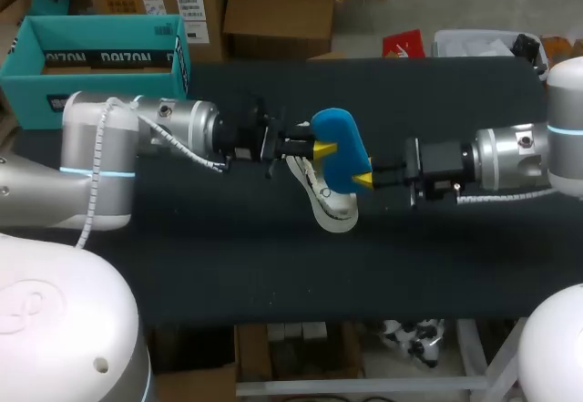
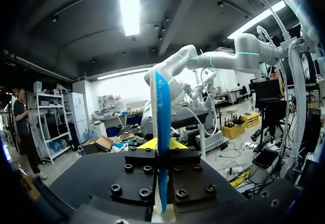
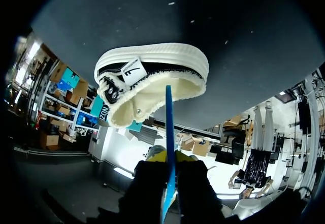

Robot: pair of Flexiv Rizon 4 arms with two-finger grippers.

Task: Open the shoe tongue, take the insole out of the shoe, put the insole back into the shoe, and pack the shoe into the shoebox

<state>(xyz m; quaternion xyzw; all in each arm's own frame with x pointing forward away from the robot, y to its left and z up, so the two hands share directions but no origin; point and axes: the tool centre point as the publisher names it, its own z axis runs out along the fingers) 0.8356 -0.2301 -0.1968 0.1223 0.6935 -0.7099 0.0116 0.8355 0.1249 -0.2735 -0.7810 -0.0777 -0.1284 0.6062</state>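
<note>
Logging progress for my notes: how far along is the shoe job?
The insole is out, so removal looks done. In hand: left claw and right claw both grip it above the shoe. Remaining: reinserting it and packing the shoe into the shoebox.

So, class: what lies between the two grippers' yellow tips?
The blue insole, gripped at opposite edges by the left gripper and right gripper, over the shoe; the head view shows it best.
</note>
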